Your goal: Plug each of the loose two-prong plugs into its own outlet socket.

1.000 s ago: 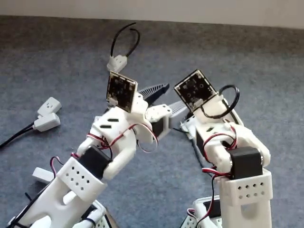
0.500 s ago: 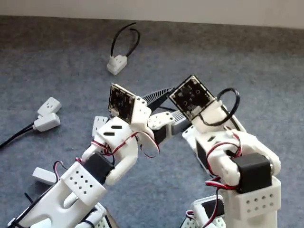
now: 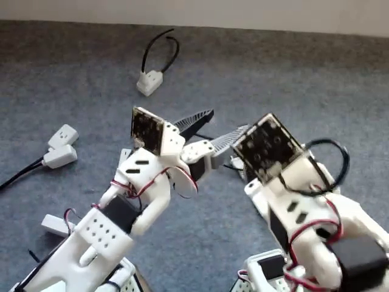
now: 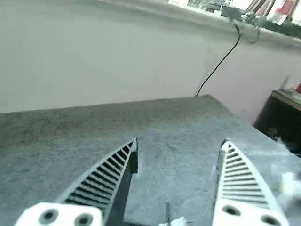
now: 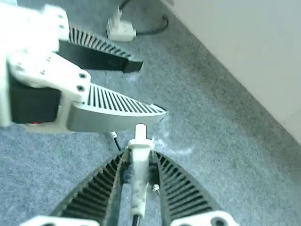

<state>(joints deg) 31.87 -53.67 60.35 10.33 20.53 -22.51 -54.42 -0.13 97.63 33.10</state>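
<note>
My right gripper [image 5: 139,157] is shut on a white two-prong plug [image 5: 139,141], whose front end pokes out past the fingertips. My left gripper [image 4: 179,142] is open with nothing between its fingers [image 5: 113,109], and it hovers just ahead of that plug. In the high view the left gripper [image 3: 228,120] sits mid-table beside the right arm's camera board [image 3: 267,147]. Another plug [image 3: 150,82] with a looped black cable sits in a white outlet socket at the far side. Two white outlet sockets [image 3: 62,135] [image 3: 59,156] lie at the left, apart from both grippers.
A black cable [image 3: 18,175] runs from the sockets off the left edge. A small white piece [image 3: 55,225] lies near the left arm's base. The grey carpet [image 3: 316,85] ends at a pale wall [image 3: 243,12] at the far side.
The right arm has pulled back toward the front right with the plug still in its gripper. The left arm shifted slightly, its gripper staying open.
</note>
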